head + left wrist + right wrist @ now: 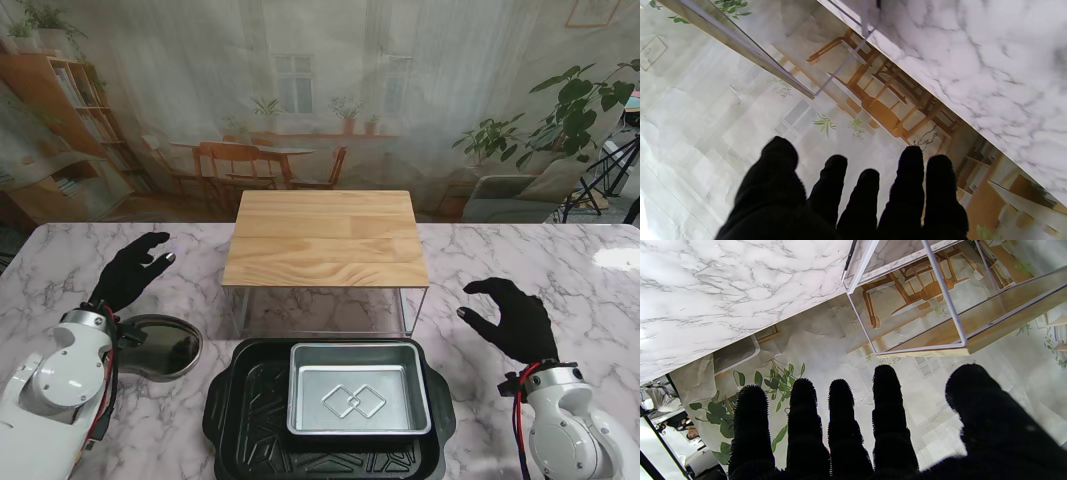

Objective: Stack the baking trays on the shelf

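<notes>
A silver baking tray (pixel 358 400) lies inside a larger black baking tray (pixel 240 415) near my edge of the table. Just beyond them stands the shelf (pixel 327 238), a light wooden top on thin white legs (pixel 942 290). A small dark oval pan (pixel 165 346) rests at the left, close to my left wrist. My left hand (pixel 132 270) hovers open over the marble left of the shelf, its fingers (pixel 870 200) spread and empty. My right hand (pixel 512 316) hovers open to the right of the shelf, fingers (pixel 840 426) apart, holding nothing.
The marble table (pixel 520 255) runs back to a printed backdrop of a room. A tripod (pixel 605 175) stands at the far right beyond the table's edge. The space under the shelf top holds nothing that I can see.
</notes>
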